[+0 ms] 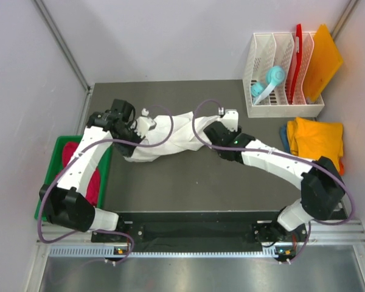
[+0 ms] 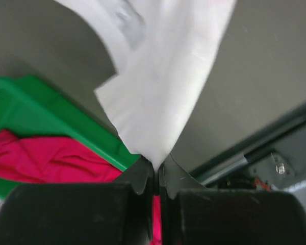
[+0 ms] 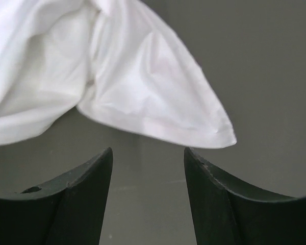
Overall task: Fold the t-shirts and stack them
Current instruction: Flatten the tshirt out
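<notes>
From above, the white t-shirt (image 1: pixel 164 137) lies crumpled in a long diagonal bundle on the matte dark grey worktop (image 1: pixel 188 182), between the two arms. The left jaws meet its left end and the right arm's wrist sits at its right end. A green bin (image 1: pixel 59 142) at the worktop's left edge holds a crimson-pink t-shirt (image 1: pixel 95 182), partly hidden under the left arm. At the far right a white slotted rack (image 1: pixel 261 106) holds a pale blue object (image 1: pixel 271 82), a red board (image 1: pixel 297 55) and an orange board (image 1: pixel 322 58). In front of it lie a yellow-orange t-shirt (image 1: pixel 316 137) and a blue t-shirt (image 1: pixel 284 134) under it.

From the left wrist, the left jaws are closed on a pinched edge of the smooth white cloth, which fans out from them. A grey mark on the cloth is too blurred to read. The bin and pink cloth lie just left.

From the right wrist, the right jaws stand open. A pointed, hemmed corner of the white t-shirt rests on the worktop just ahead of them, untouched.
</notes>
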Tool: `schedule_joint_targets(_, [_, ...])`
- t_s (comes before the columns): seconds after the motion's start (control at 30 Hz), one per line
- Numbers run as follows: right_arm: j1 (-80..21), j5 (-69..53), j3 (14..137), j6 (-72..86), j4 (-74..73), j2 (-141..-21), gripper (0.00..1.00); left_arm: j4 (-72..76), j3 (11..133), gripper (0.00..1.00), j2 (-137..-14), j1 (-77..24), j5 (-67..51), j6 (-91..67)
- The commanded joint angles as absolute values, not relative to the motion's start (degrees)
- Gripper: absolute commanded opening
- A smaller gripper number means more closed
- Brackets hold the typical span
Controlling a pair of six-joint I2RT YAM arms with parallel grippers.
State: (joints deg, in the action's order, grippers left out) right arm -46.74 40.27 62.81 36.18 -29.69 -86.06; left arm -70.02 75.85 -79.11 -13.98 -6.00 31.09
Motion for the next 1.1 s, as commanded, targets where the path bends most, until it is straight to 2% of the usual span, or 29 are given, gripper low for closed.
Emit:
schedule_joint_targets(0.0, [-39.91, 37.71, 67.23, 34.55, -29.79, -89.99, 0.59, -59.51, 84.71, 0.0, -80.33, -12.75, -1.15, 23.04])
schedule_joint_targets(0.13, [-32.46, 34.03, 68.99, 33.84, -30.24, -93.33, 0.59, -57.13, 89.81, 0.0, -84.1, -11.61, 1.32, 18.99])
schedule_joint_targets(0.33, [-27.43, 31.04, 72.59, 29.8, -30.93, -100.61, 0.58, -57.13, 92.64, 0.0, -85.69, -11.25, 0.44, 17.4])
schedule_joint_targets(1.07, [-26.19, 20.04, 73.21, 30.14, -32.17, -111.27, 0.52, -56.16, 88.07, 0.0, -84.29, -11.25, 1.32, 17.31])
